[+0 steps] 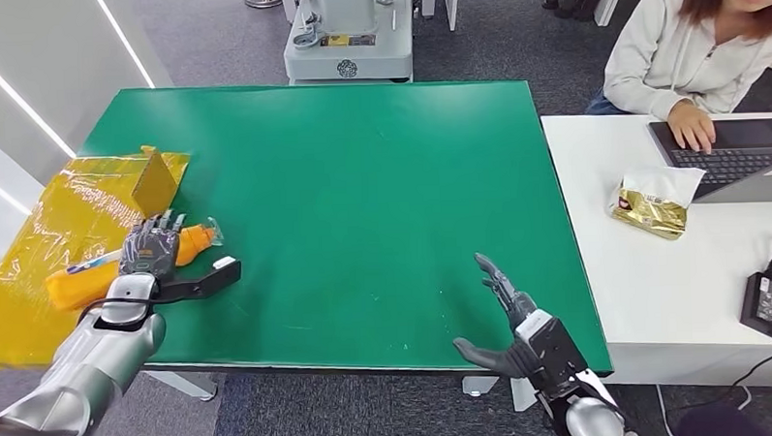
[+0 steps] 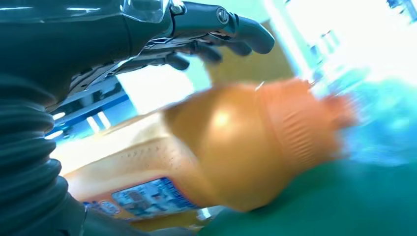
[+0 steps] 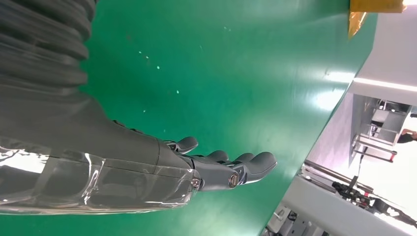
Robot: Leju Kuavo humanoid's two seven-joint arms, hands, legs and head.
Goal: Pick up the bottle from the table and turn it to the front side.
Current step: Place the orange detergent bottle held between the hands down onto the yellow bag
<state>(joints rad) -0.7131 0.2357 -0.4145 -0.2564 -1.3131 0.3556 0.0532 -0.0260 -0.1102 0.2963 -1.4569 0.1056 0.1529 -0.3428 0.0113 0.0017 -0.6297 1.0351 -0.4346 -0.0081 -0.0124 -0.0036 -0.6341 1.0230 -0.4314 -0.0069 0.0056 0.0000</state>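
An orange bottle (image 1: 79, 282) with a blue label lies on its side at the left edge of the green table (image 1: 361, 180), its cap end pointing toward the table's middle. My left hand (image 1: 151, 250) sits over the bottle's middle with the black wrist-camera mount sticking out to the right. In the left wrist view the fingers (image 2: 216, 29) stretch out above the blurred bottle (image 2: 231, 147) and do not wrap it. My right hand (image 1: 507, 320) hovers open near the table's front edge, holding nothing; the right wrist view shows the same hand (image 3: 216, 169) over bare green surface.
A crinkled yellow plastic sheet (image 1: 63, 229) covers the table's left corner, with a yellow cardboard piece (image 1: 155, 180) standing on it. To the right stands a white desk (image 1: 676, 295) with a laptop (image 1: 738, 152), a gold packet (image 1: 653, 204) and a person typing.
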